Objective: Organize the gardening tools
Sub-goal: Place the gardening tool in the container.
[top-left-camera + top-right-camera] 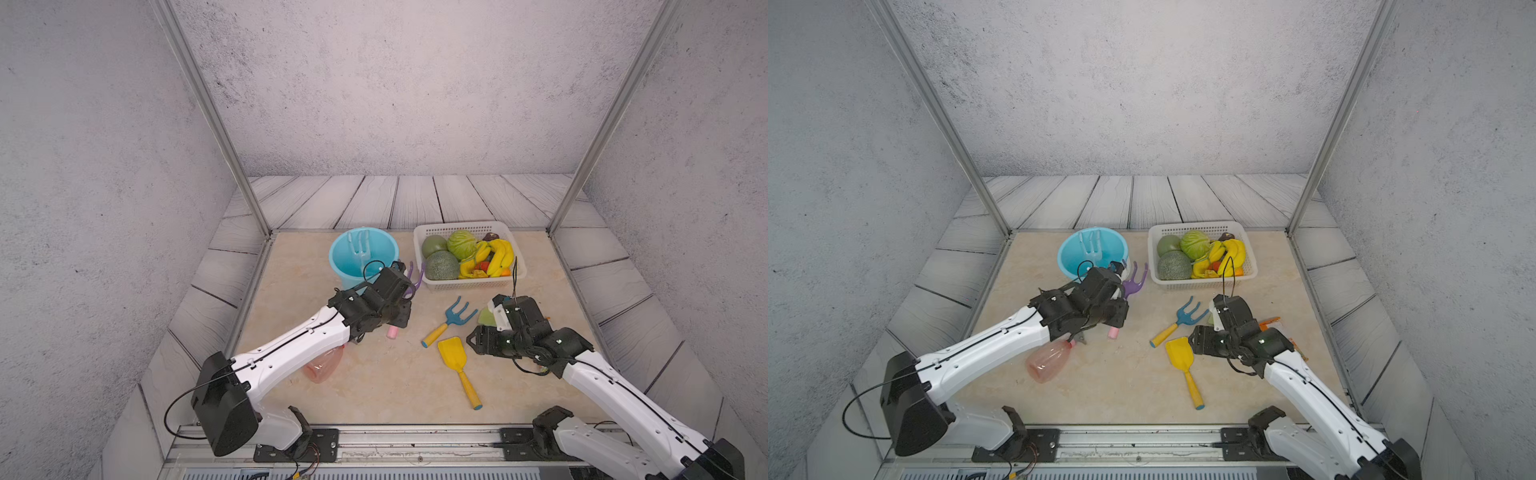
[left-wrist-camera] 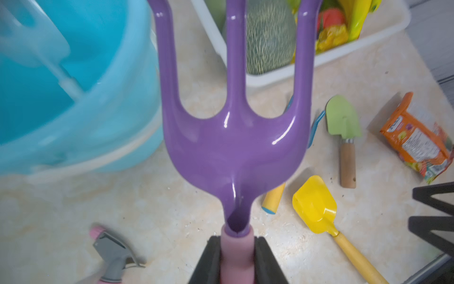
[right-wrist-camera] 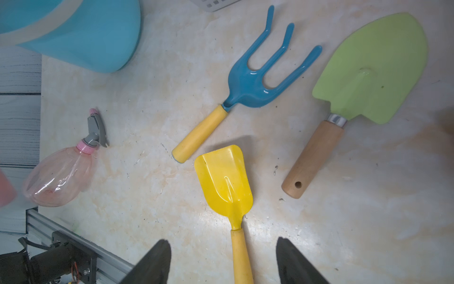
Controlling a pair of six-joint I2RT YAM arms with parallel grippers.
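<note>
Left end effector clenched purple fork by handle, likely bound for blue bucket; right end effector gaped over yellow shovel.

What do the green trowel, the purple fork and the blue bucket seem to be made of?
Green trowel: matt painted blade, likely metal; bare wood handle, grain visible. Purple fork: glossy with sharp highlights, enamelled metal or plastic, unclear. Blue bucket: smooth, evenly coloured, probably plastic.
</note>
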